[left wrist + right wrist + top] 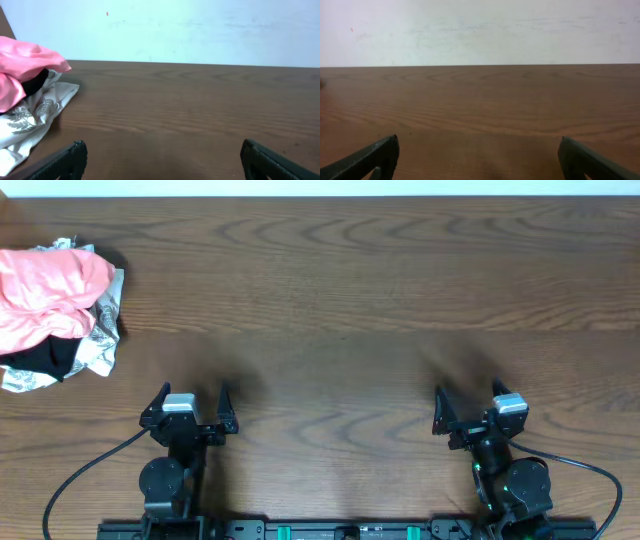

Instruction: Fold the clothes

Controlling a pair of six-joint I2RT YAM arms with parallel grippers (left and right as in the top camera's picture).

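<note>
1. I see the pink T-shirt (45, 295) crumpled in a heap at the far left edge of the counter (340, 300). None of its print shows from here.
2. It lies on top of a black garment (50, 358) and a white patterned cloth (95, 345), all bunched in one pile.
3. The left gripper (193, 392) sits near the front edge, its jaws spread wide over bare wood and holding nothing.
4. The pile is well apart from it, ahead and to its left (the left wrist camera catches it at the frame's left side).
5. The right gripper (468, 392) mirrors it on the other side, with its jaws wide and empty.
</note>
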